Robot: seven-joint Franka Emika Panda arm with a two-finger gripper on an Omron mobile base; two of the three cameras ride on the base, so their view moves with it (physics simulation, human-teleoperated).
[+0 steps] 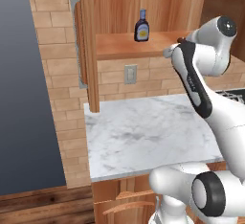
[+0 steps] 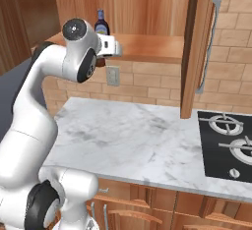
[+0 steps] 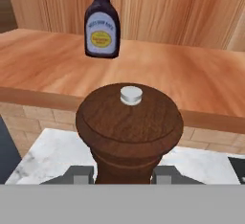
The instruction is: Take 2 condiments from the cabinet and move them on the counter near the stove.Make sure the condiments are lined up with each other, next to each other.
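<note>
Pinching the short all-brown wooden bottle (image 3: 129, 132) low between my fingers (image 3: 165, 174) — top-heavy, it could tip out while lowering onto the white marble counter (image 1: 143, 137).

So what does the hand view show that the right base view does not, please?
Hand view alone: the brown bottle with a small white knob on top, gripped between the fingers, in front of the shelf edge. Right base view alone: the cabinet door with its grey handle, and the drawers under the counter. Both: the blue-capped bottle standing on the cabinet shelf, the marble counter, and the stove, only its dark corner in the hand view.
</note>
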